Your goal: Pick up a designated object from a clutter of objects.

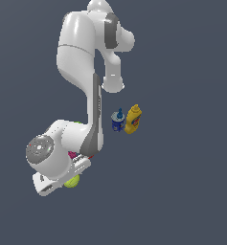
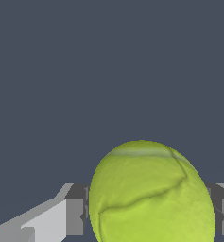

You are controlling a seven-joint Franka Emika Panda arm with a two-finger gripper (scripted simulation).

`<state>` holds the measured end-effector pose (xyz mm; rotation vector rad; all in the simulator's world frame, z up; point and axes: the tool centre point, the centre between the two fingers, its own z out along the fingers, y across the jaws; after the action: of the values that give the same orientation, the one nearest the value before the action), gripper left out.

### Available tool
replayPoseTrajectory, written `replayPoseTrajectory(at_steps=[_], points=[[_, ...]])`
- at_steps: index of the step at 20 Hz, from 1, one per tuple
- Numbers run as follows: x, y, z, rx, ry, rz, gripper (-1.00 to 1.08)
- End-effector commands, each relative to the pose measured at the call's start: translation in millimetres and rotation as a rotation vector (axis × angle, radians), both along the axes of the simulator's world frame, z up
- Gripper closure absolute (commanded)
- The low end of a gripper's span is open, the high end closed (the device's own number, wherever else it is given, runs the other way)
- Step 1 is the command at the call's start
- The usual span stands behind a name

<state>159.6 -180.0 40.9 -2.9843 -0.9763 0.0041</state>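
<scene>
Grey floor (image 1: 182,191), arm bent low; gripper (image 2: 149,215) clamped round tennis ball (image 2: 151,194)

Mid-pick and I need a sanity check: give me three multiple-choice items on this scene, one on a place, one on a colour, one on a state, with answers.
1. Where does the mustard bottle stand?
A. Beside the blue-white can
B. Under the arm's wrist
C. Alone, far from everything

2. What colour is the ball?
A. Red
B. Yellow-green
C. Blue

3. How does the ball sit relative to the claw?
A. Far outside it
B. Between its fingers
C. Resting on top of the can

Answers: 1 A, the exterior view shows the bottle right next to the can. 2 B, both views show a yellow-green ball. 3 B, the wrist view shows a finger on each side of the ball.
</scene>
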Motion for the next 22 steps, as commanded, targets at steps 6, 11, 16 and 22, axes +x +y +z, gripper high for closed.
replayPoseTrajectory(at_steps=[6,11,16,22], points=[[-7,4,16,0.0,-0.002,0.0,1.08],[-18,11,38,0.0,-0.002,0.0,1.08],[-34,21,71,0.0,-0.002,0.0,1.08],[-58,36,120,-0.001,-0.002,0.0,1.08]])
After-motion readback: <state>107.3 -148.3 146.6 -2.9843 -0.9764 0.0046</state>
